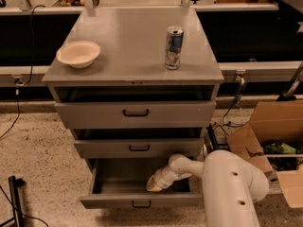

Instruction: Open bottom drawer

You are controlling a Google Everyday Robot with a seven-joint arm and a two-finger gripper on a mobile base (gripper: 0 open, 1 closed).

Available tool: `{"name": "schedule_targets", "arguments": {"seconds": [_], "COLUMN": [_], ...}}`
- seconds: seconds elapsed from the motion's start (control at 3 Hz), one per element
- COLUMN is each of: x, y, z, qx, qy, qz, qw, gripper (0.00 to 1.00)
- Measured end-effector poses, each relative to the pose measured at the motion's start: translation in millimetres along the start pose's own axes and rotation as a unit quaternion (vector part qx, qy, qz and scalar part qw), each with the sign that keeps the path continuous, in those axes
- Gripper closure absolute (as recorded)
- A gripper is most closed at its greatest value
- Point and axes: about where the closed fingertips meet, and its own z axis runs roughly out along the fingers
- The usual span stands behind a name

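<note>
The bottom drawer (120,183) of the grey cabinet stands pulled out, its plain grey inside showing and its small black bar handle (141,204) on the low front panel. My white arm reaches in from the lower right. My gripper (152,184) sits inside the open drawer near its front middle, just behind the front panel and above the handle. The middle drawer (138,148) and top drawer (136,113) above each stand slightly out, with dark gaps over them.
A cream bowl (78,54) and a drink can (173,48) stand on the cabinet top. An open cardboard box (274,141) with items lies on the floor at the right. Cables run beside the cabinet. A black stand (15,200) is at lower left.
</note>
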Motion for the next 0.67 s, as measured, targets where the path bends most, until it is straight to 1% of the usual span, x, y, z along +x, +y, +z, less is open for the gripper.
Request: {"name": "schedule_targets", "arguments": {"seconds": [0.33, 0.67], "x": [-7.4, -18.0], "y": [26.3, 42.2], "z": [13.6, 12.6], "qx": [-0.049, -0.079], "qy": [-0.016, -0.027], "qz": [0.013, 0.018], "qw": [0.9986, 0.9963], "gripper": [1.0, 1.0]}}
